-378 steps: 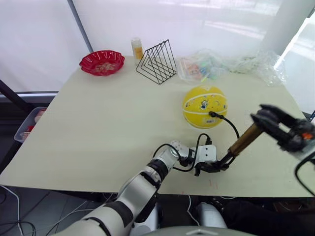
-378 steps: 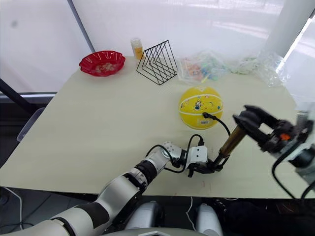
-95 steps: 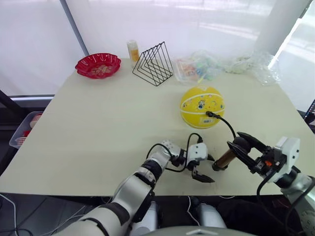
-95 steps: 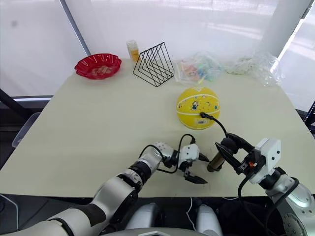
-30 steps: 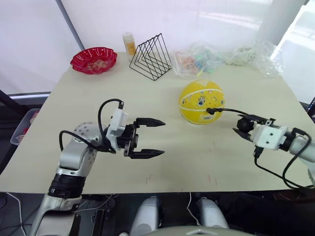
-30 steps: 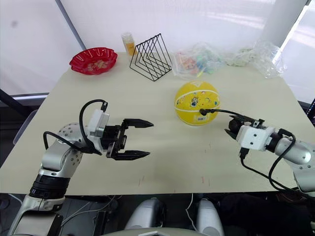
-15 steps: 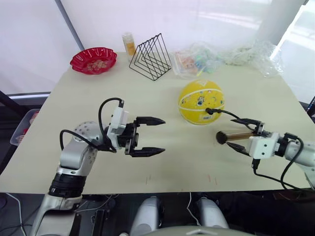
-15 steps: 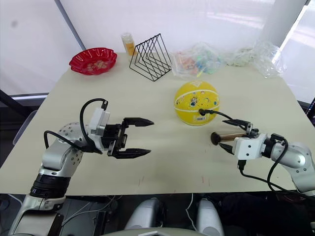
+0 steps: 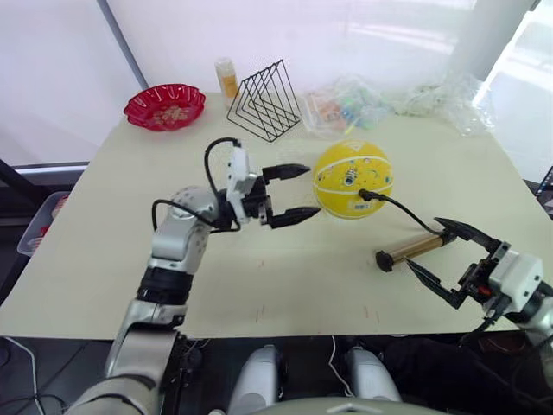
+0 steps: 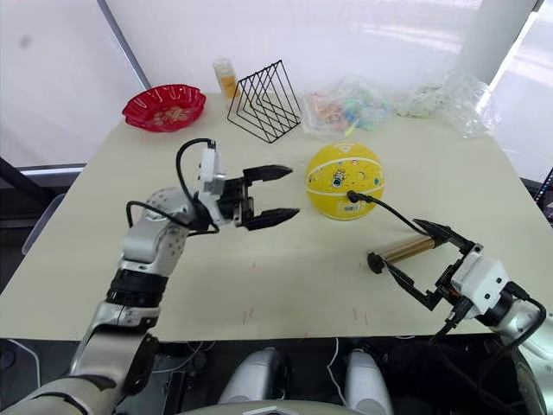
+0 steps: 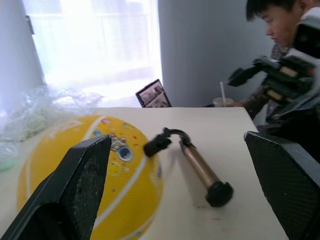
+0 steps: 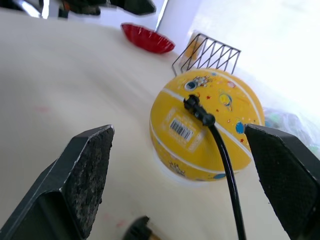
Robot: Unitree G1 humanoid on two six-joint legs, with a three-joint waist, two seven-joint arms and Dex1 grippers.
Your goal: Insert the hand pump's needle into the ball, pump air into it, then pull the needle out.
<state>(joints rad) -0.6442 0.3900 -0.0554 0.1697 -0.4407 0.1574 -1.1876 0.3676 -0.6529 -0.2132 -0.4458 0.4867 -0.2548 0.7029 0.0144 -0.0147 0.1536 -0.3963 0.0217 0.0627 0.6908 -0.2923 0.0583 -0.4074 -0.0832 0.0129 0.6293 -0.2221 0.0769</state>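
Your spread, empty left gripper (image 9: 289,192) sits just beside the ball (image 9: 352,179), needle fitting (image 9: 365,194) on the ball's near right side, while the pump (image 9: 412,249) lies flat, well below your gaping right gripper (image 9: 442,257), the nearer one.

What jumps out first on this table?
The yellow ball sits mid-table with the hand pump's black hose plugged into its side; the hand pump lies on the table to its right. The left gripper is open beside the ball; the right gripper, open, is well above the pump.
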